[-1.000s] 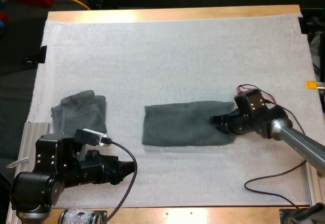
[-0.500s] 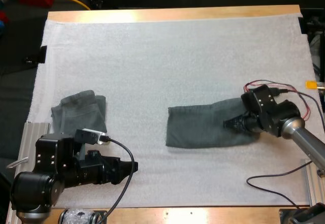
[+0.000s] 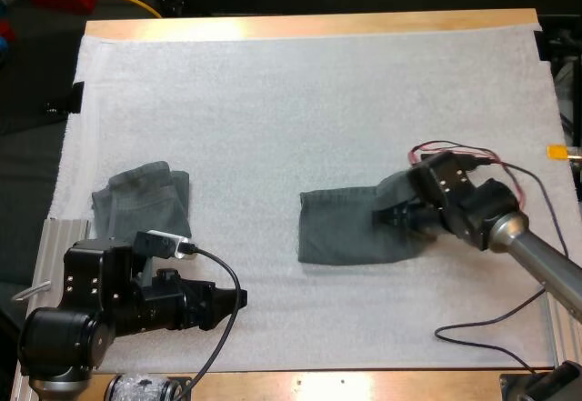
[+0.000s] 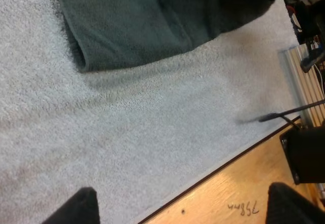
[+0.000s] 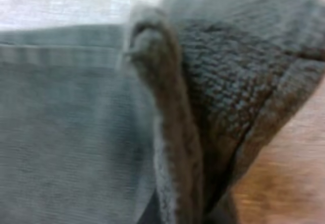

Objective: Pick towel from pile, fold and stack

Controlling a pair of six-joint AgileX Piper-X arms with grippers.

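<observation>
- White mat [image 3: 300, 101] bare across the whole far half and down the middle; wooden table [image 3: 309, 25] showing as a strip along the far edge and again along the near edge.
- Wide open room between the two arms; clear run of mat from the left pincer [image 3: 238, 299] across to the towel [image 3: 350, 228].
- Towel lying right of centre, dark grey-green, its left edge straight and flat on the mat, well in from every mat edge.
- Right pincer [image 3: 393, 214] clamped on the towel's right end; that end lifted off the mat and doubled back over the flat part, seen up close from the right wrist as a raised fold standing over the smooth layer.
- Left pincer raised at the near left corner, pointing right, well above the mat; fingertips [image 4: 73, 209] well apart, gripping nothing, touching nothing.
- Second towel [image 3: 141, 199] in rough folds at the mat's left edge, just beyond the left arm, well apart from the first.
</observation>
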